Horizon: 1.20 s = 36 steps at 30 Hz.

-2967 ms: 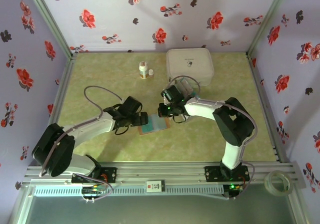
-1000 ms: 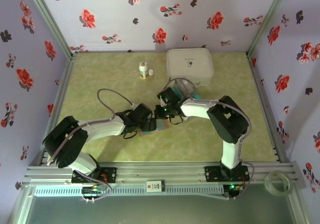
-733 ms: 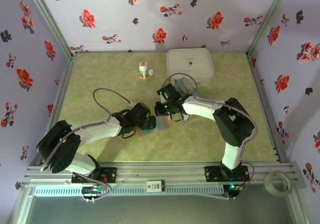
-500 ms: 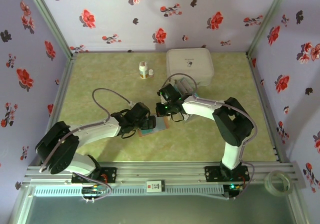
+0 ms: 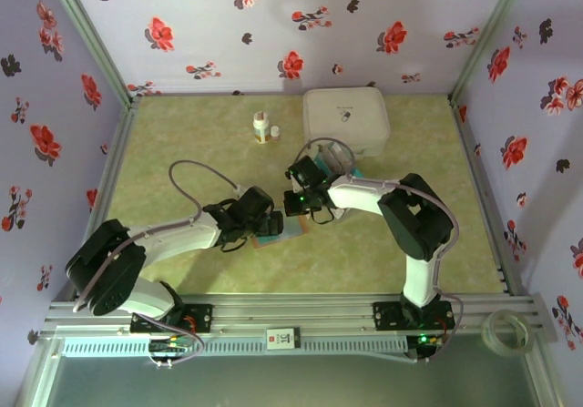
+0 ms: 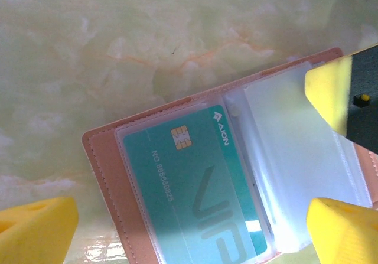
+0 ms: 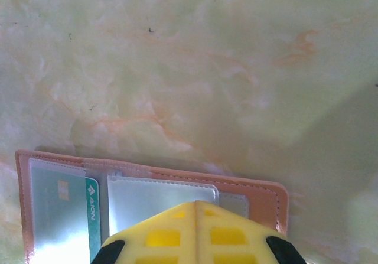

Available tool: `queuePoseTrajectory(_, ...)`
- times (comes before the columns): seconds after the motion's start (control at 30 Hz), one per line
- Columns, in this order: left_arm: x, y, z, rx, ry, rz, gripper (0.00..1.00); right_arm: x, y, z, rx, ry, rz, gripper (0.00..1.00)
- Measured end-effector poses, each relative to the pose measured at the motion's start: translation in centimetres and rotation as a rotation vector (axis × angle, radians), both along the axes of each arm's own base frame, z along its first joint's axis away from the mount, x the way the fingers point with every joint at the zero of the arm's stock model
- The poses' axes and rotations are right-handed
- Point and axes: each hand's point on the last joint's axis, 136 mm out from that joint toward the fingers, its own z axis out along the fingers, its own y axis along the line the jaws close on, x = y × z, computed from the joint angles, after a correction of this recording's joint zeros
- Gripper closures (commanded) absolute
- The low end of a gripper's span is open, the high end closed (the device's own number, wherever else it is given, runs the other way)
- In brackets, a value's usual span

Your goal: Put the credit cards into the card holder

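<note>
The card holder [image 6: 112, 175] lies open on the table, tan-pink leather with clear sleeves. A teal credit card [image 6: 201, 187] sits inside its left sleeve; the right sleeve [image 6: 289, 157] looks blank. My left gripper [image 6: 189, 240] is open, straddling the holder, its yellow fingers [image 6: 35, 228] at either side. My right gripper [image 7: 195, 208] is shut, its tip resting on the right sleeve [image 7: 153, 196] of the holder [image 7: 254, 193]. In the top view both grippers, left [image 5: 270, 224] and right [image 5: 299, 203], meet over the holder [image 5: 290, 232]. A teal corner of loose cards [image 5: 354, 173] peeks out by the right arm.
The big white square box [image 5: 346, 120] stands at the back right. Two small bottles [image 5: 262, 127] stand left of it. A tape roll [image 5: 506, 330] lies off the table at the front right. Flowered walls close in three sides.
My left gripper has moved right until it straddles the holder. The right gripper has shifted slightly toward the near side and stays on the holder's right half.
</note>
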Motion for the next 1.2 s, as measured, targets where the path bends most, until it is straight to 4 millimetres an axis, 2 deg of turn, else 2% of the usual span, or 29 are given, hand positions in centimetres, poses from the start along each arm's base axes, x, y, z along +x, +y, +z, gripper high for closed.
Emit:
queuePoseTrajectory(0.63,0.0,-0.5,-2.4,0.042,0.024,-0.014,0.0,-0.5,0.6,-0.3,0.019,0.006,-0.006,0.97)
queuePoseTrajectory(0.97,0.2,-0.3,-2.6,0.055,0.009,-0.009,0.0,-0.4,0.7,-0.3,0.026,0.011,-0.014,0.97)
queuePoseTrajectory(1.07,0.2,-0.2,-2.8,0.059,0.002,-0.008,0.0,-0.5,0.7,-0.3,0.025,0.011,-0.015,0.92)
queuePoseTrajectory(1.2,0.2,-0.2,-2.8,0.06,-0.005,-0.005,0.0,-0.4,0.7,-0.2,0.028,0.013,-0.019,0.76)
